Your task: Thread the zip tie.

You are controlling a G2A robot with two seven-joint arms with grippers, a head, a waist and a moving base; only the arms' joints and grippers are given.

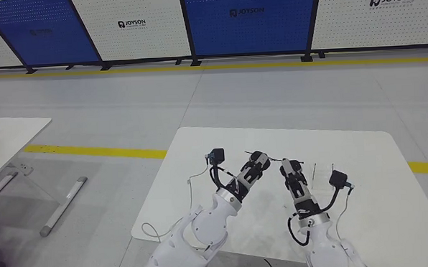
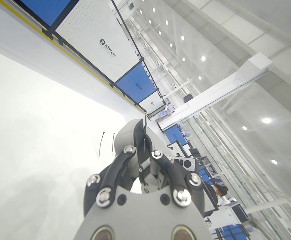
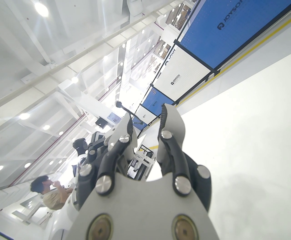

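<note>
Left claw (image 2: 142,125), tilted upward, pinches the zip tie (image 2: 145,118); right claw (image 3: 146,111) beside it gapes open.

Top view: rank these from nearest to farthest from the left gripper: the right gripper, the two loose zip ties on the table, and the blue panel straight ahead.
1. right gripper, close beside the left gripper.
2. loose zip ties, flat on the table past the right gripper.
3. blue panel, across the floor at the back.
</note>
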